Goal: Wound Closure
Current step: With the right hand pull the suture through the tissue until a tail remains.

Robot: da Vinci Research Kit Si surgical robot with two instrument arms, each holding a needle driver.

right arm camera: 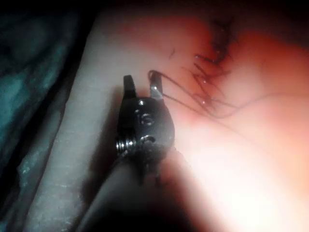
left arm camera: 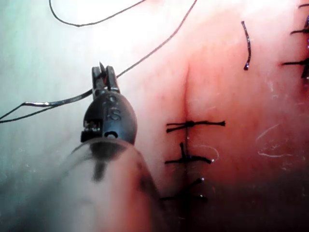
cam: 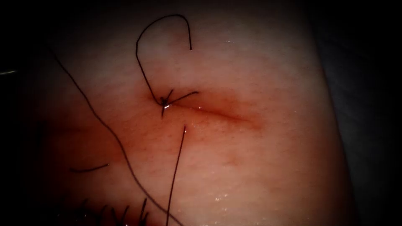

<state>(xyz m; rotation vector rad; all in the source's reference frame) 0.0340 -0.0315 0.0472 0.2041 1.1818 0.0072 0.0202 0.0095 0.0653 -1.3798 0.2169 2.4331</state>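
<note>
The cut point(cam: 217, 112) runs left to right across the tissue point(cam: 259, 175), with 1 knot point(cam: 164, 101) at its left end and the thread point(cam: 144, 71) arching far from it. The needle can be made out. The left tool point(left arm camera: 105, 72), jaws together, clamps the needle point(left arm camera: 145, 57) to the left of the stitched line. The right tool point(right arm camera: 142, 87) stands with jaws apart, holding nothing, the stitches point(right arm camera: 212, 92) near on its right.

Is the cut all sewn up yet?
Not yet. Done: one knotted stitch at the left end of the cut. In hand: the left tool holds the needle; the right tool has open jaws, holding nothing. Left: the rest of it, to the right, is unstitched.
</note>
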